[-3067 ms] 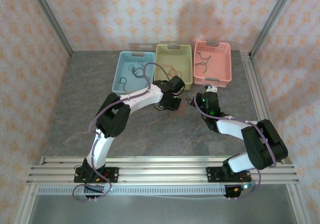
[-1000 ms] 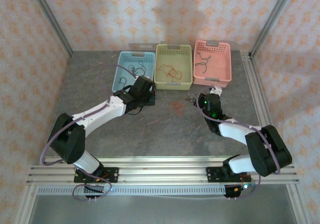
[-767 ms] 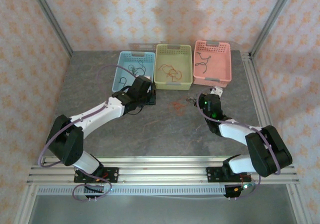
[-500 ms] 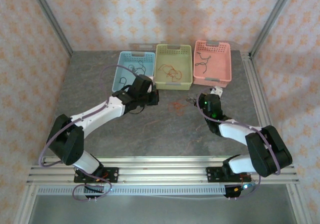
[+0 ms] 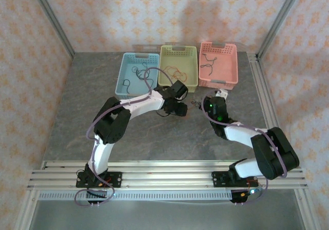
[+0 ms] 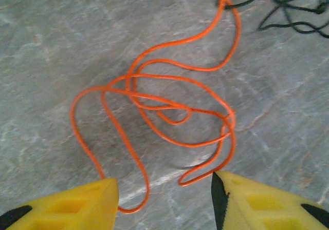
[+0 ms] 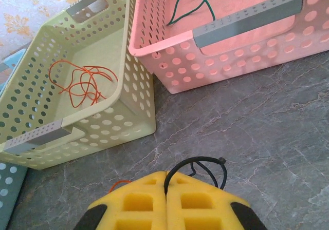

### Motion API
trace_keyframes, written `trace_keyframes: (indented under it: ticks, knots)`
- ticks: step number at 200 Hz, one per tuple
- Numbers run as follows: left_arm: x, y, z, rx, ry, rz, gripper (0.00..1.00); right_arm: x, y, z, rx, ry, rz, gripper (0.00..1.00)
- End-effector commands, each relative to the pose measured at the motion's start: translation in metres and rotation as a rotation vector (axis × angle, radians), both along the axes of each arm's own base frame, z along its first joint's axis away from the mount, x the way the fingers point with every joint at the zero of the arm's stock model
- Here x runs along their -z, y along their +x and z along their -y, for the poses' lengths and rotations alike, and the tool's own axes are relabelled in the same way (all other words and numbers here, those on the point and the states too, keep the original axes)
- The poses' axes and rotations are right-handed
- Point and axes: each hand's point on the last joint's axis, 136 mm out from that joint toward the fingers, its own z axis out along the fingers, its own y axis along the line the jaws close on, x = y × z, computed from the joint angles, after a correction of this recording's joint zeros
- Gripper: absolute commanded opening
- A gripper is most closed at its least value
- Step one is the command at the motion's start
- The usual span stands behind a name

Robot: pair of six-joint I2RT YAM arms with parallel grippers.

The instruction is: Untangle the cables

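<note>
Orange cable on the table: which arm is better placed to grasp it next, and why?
Left. The left gripper hangs open right above the orange cable, fingers flanking its loops; the right gripper is shut on a black cable.

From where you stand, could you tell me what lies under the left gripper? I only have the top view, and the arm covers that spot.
Observer: An orange cable lies in loose, crossing loops on the table, between the open jaws of the left gripper and not gripped.
Operator: Thank you. Is the right gripper holding anything?
Observer: Yes. The right gripper is shut on a black cable, which arches out in front of its closed jaws.
</note>
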Motion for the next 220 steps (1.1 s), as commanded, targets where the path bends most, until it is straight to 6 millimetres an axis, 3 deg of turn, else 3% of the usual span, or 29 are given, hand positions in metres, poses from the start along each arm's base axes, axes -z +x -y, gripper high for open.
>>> trace_keyframes:
  ticks: [1, 51, 118, 124, 203, 206, 220]
  knots:
    - [-0.009, 0.004, -0.018, -0.025, 0.089, -0.005, 0.51, -0.007, 0.006, -0.001, -0.001, 0.005, 0.022, 0.0]
    - [0.002, 0.005, -0.019, -0.028, 0.132, -0.057, 0.48, -0.005, 0.008, -0.004, -0.016, 0.012, 0.015, 0.0]
    - [0.006, 0.008, -0.022, -0.052, 0.07, -0.078, 0.04, -0.005, 0.008, -0.005, -0.021, 0.014, 0.013, 0.0]
    - [0.004, 0.009, -0.023, -0.054, 0.065, -0.067, 0.0, -0.005, 0.008, -0.006, -0.021, 0.015, 0.014, 0.0]
    - [-0.046, 0.005, -0.048, -0.13, 0.041, 0.086, 0.0, -0.004, 0.008, -0.006, -0.024, 0.016, 0.01, 0.0]
    - [-0.059, 0.005, -0.049, -0.134, 0.023, 0.107, 0.0, -0.004, 0.008, -0.006, -0.024, 0.017, 0.01, 0.0]
    - [-0.07, 0.003, -0.055, -0.142, 0.024, 0.126, 0.0, -0.004, 0.008, -0.007, -0.024, 0.017, 0.011, 0.0]
